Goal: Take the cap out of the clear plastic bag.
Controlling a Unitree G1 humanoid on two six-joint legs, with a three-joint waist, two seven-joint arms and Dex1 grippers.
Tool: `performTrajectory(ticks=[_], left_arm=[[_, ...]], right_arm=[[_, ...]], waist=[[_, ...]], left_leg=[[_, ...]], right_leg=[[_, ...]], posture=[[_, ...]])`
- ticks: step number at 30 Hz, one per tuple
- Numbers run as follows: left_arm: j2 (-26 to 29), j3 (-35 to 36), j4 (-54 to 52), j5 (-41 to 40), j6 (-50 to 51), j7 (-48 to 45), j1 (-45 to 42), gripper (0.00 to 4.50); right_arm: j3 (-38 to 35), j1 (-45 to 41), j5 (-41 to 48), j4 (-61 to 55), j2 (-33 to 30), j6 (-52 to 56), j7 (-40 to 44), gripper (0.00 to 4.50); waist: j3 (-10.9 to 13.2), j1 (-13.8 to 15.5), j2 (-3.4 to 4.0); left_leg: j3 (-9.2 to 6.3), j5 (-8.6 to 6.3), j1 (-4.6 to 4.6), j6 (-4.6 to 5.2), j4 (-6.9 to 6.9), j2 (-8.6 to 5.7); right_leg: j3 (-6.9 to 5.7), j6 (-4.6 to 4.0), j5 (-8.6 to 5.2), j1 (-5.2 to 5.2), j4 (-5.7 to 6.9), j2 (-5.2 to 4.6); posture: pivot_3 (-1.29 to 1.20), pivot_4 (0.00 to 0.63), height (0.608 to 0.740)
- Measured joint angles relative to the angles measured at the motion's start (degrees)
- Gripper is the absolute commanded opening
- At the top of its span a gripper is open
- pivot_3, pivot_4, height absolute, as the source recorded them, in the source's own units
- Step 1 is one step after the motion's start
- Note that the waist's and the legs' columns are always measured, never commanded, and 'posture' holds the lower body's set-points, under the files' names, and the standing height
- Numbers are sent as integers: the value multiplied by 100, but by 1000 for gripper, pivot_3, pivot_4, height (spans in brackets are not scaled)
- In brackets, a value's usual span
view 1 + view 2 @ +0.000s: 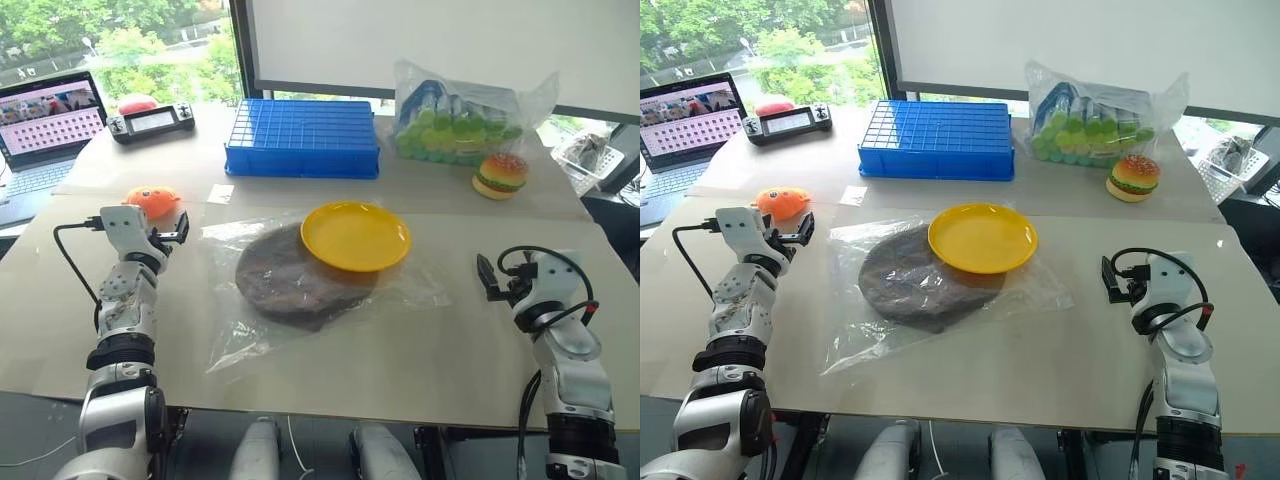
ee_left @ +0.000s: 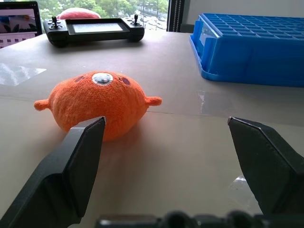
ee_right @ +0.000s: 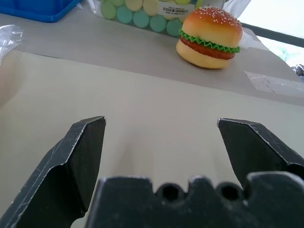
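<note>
The brown cap (image 1: 285, 280) lies flat inside the clear plastic bag (image 1: 240, 335) at the middle of the table. A yellow plate (image 1: 355, 236) rests on top of the bag, over the cap's far right part. My left gripper (image 1: 172, 233) hovers open to the left of the bag, apart from it, with an orange plush toy (image 2: 97, 102) just ahead of its fingers. My right gripper (image 1: 488, 278) stands open to the right of the bag, holding nothing and pointing over bare table toward a toy burger (image 3: 209, 38).
A blue crate (image 1: 303, 138) stands at the back centre. A puffy clear bag of green and blue items (image 1: 460, 115) sits at the back right, with the toy burger (image 1: 499, 175) in front of it. A game controller (image 1: 150, 122) and a laptop (image 1: 45, 120) are at the back left.
</note>
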Motion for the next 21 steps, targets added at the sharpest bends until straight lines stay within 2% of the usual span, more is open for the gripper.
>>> performTrajectory(ticks=[2,4,5,8,14,18,21], left_arm=[[14,-22,-66,-26,63,-122,25,4431],[144,-216,-494,-171,378,-808,136,4431],[341,-460,-1067,-396,758,-1561,214,4431],[664,-657,-2096,-805,1389,-2451,269,4431],[1387,-1265,-3820,-1378,2517,-4021,1376,4431],[1757,-1384,-4281,-1459,2876,-4465,1620,4431],[1752,-1369,-4366,-1470,2898,-4480,1568,4431]], right_arm=[[-2,-12,37,-1,0,11,29,4500],[-37,-68,297,-78,-40,148,204,4500],[-56,-186,624,-268,-152,417,422,4500],[-106,-425,1148,-803,-436,832,768,4500],[14,-463,2750,-2121,-1091,2419,1746,4500],[274,-515,3744,-2942,-1574,3188,2389,4500],[855,-911,3923,-3277,-1729,3493,2659,4500]], waist=[[0,2,0],[2,0,1],[5,-7,4],[2,-6,8],[2,-74,21],[3,-60,19],[3,-35,18]], left_leg=[[0,0,0,0,0,0],[1,0,-2,0,0,-1],[1,1,-6,-1,0,0],[0,1,1,-1,-4,4],[6,0,4,1,-8,9],[5,0,5,1,1,12],[8,0,6,1,7,13]], right_leg=[[0,0,0,0,0,0],[0,0,0,-1,2,0],[0,0,0,-4,2,0],[-1,-1,0,1,2,2],[6,-2,-1,1,-3,4],[3,-2,-2,3,-1,6],[5,1,-2,3,-3,8]], posture=[[0,150,729],[0,150,729],[0,150,729],[0,150,729],[0,150,729],[0,150,729],[0,150,729]])
